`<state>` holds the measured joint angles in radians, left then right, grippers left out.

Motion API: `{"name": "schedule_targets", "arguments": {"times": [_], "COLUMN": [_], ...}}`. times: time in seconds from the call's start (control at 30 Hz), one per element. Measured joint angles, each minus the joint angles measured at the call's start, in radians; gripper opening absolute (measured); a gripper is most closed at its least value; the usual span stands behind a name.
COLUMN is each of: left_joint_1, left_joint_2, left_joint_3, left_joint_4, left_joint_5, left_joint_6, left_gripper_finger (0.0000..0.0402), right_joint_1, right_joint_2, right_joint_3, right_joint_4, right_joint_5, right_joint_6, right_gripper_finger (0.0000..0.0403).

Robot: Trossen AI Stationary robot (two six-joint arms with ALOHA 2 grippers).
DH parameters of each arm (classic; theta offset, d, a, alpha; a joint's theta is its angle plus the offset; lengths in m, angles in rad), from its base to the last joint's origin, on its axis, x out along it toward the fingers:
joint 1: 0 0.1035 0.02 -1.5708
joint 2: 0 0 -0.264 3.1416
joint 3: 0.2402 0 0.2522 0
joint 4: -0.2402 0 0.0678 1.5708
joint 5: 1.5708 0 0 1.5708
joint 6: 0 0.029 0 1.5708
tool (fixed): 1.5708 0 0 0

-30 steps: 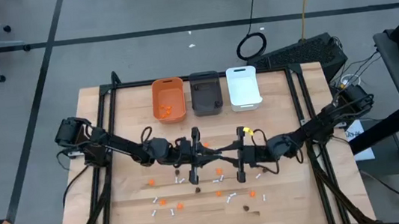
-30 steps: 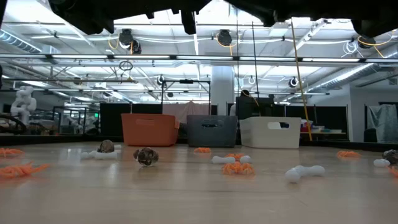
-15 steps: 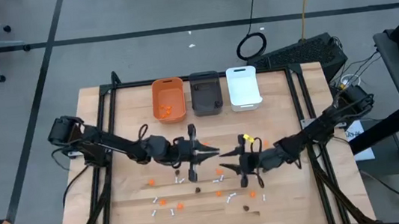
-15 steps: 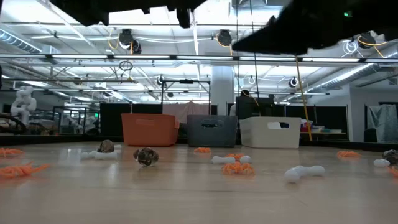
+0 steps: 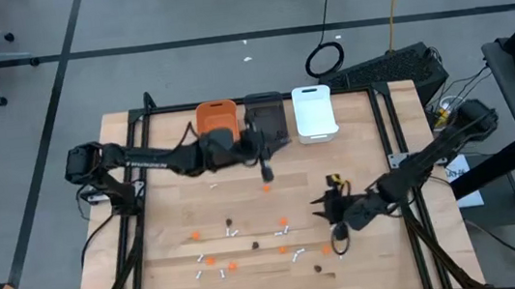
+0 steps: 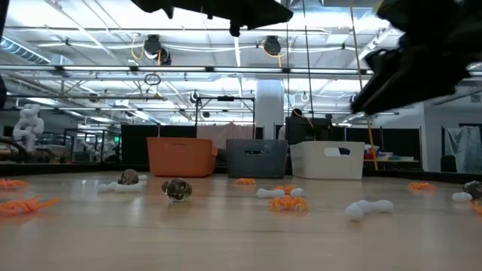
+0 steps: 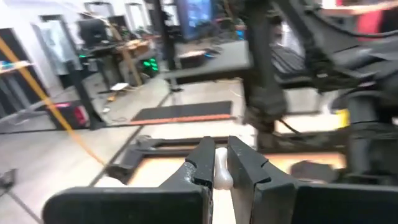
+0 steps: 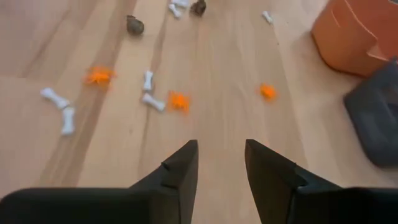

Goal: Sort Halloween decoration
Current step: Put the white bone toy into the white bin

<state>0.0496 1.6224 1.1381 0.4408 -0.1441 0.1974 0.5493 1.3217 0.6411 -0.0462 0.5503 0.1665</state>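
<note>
Small orange [image 5: 265, 188], white [image 5: 297, 255] and dark [image 5: 229, 223] decoration pieces lie scattered on the wooden table. An orange bin [image 5: 216, 117], a dark grey bin [image 5: 265, 116] and a white bin [image 5: 313, 114] stand in a row at the far edge. My left gripper [image 5: 277, 143] hangs level in front of the dark grey bin, shut on a small white piece [image 7: 219, 175]. My right gripper [image 8: 221, 163] stands open above the table's near right part [image 5: 332, 216], slanting down, with nothing between its fingers. My left gripper pinches the white piece [image 7: 219, 177] between its two fingers, near their free ends. The fingers lie level and point toward the table's right side. The piece is lifted clear of the table. Which part of it is held is hidden by the fingers.
Ahead of my right gripper lie orange pieces [image 8: 179, 101], white sticks [image 8: 148, 81] and dark lumps [image 8: 135, 25]. Black frame rails run along the table's left and right sides [image 5: 389, 149]. Bare wood lies between the bins and the scattered pieces.
My left gripper has risen from the middle of the table and swung toward the far edge, to the bins, turning only a little. My right gripper has drawn back toward the table's near right and sunk a little.
</note>
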Motion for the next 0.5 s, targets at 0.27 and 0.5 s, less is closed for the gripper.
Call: {"name": "schedule_targets", "arguments": {"times": [0.27,0.5], "left_joint_1": [0.15,0.236], "left_joint_2": [0.132,0.388], "left_joint_3": [0.124,0.37], "left_joint_4": [-0.005,-0.059], "left_joint_5": [0.009,0.052], "left_joint_6": [-0.003,-0.036], "left_gripper_finger": [0.0022,0.0022], "right_joint_1": [0.072,0.096], "right_joint_2": [-0.375,-0.569], "right_joint_3": [0.0,0.0], "right_joint_4": [-0.292,-0.313], "right_joint_5": [0.002,0.006], "right_joint_6": [0.056,-0.069], "right_gripper_finger": [0.0092,0.0089]}}
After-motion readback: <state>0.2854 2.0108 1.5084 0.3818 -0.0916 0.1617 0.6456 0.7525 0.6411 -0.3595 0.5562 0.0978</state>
